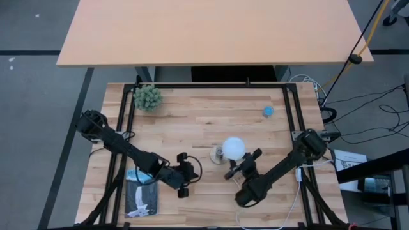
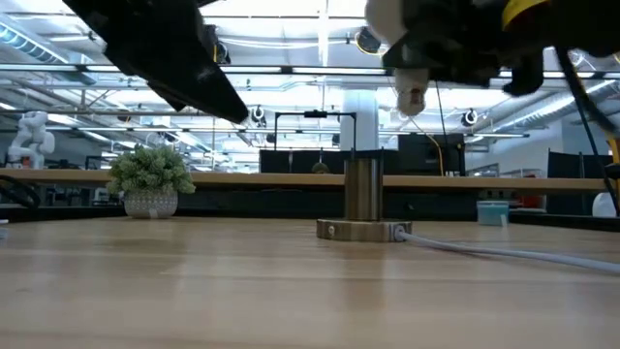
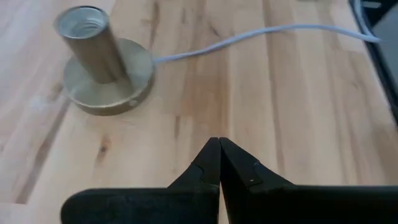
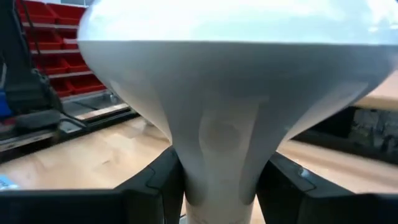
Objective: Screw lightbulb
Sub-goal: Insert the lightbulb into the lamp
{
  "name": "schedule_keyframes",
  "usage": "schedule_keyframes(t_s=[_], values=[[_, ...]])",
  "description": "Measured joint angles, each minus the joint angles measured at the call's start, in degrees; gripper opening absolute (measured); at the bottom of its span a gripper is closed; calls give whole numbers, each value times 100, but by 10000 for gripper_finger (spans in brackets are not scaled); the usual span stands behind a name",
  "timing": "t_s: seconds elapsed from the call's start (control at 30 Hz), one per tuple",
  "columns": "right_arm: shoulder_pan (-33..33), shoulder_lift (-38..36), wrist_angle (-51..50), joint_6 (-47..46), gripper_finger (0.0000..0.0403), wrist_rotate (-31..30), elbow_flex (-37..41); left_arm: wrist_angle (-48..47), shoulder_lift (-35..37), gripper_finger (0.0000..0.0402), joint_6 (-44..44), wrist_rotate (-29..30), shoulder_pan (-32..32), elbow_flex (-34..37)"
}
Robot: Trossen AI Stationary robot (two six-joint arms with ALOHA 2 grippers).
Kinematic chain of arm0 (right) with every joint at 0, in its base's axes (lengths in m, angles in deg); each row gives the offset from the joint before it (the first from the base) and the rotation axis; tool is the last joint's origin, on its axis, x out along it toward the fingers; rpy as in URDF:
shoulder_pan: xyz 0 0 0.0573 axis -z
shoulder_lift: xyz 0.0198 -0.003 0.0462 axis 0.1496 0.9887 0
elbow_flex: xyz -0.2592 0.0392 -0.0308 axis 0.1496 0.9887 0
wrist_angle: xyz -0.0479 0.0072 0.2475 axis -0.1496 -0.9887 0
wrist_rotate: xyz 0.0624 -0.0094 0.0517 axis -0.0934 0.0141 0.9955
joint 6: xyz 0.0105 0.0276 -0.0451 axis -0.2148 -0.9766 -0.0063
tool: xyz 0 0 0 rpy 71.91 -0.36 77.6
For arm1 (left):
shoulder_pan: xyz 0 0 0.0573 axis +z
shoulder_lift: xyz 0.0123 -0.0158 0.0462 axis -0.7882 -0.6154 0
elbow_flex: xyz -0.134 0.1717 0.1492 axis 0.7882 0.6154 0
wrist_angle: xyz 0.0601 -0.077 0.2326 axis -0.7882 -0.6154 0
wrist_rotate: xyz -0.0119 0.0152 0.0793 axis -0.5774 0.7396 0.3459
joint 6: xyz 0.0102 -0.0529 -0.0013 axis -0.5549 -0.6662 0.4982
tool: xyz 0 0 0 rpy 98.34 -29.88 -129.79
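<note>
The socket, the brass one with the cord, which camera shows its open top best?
The left wrist view: it looks down on the socket, so its open mouth and round base show. The low view shows the socket side-on, mouth hidden. In the high view the lightbulb in the right gripper covers only its right edge, but it shows small. The right wrist view misses it.
</note>
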State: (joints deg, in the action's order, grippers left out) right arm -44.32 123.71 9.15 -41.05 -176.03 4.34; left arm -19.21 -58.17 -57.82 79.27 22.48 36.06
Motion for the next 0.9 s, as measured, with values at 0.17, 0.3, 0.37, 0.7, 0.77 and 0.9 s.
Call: schedule_keyframes(t_s=[0.17, 0.3, 0.37, 0.7, 0.77, 0.9], values=[[27, -722, -528, 53, 148, -11, 616, 8, 0, 2, 286, 33, -62, 2], [198, -1370, -481, 51, 148, -36, 1298, 69, 0, 2, 517, 73, 65, 2], [308, -1593, -320, 45, 148, -22, 1695, 122, 0, 2, 647, 78, 164, 2], [585, -1868, 1098, 89, 148, -8, 2541, 395, 0, 2, 874, 85, 765, 2], [545, -1791, 1771, 861, 148, -6, 2305, 389, 0, 2, 872, 85, 857, 2], [343, -1618, 2896, 2898, 148, 277, 1557, 390, 0, 2, 893, 88, 974, 2]])
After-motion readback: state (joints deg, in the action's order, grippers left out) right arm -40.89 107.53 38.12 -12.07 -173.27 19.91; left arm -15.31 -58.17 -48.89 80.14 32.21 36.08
